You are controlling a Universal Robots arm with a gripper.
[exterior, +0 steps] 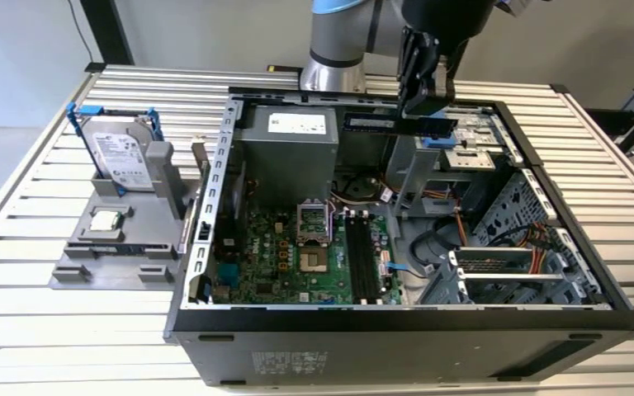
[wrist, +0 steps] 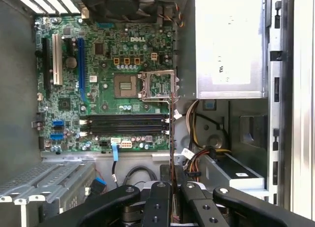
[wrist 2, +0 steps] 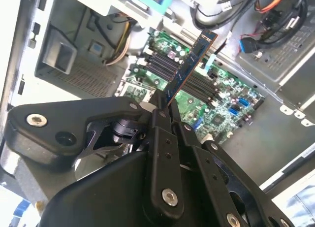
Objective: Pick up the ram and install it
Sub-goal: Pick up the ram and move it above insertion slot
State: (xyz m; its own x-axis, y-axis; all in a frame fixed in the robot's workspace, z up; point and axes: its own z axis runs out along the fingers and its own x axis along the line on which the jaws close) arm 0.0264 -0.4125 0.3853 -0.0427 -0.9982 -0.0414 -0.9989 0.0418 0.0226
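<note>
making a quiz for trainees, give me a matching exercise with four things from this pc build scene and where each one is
Things:
1. ram
2. hard drive
3. processor chip
4. memory slots

Places:
A. on the green motherboard inside the case
B. clamped in the gripper, above the open case
C. standing at the back of the grey holder, outside the case
D. lying flat on the grey holder, nearer its front

Pairs: 1-B, 2-C, 3-D, 4-A
</note>
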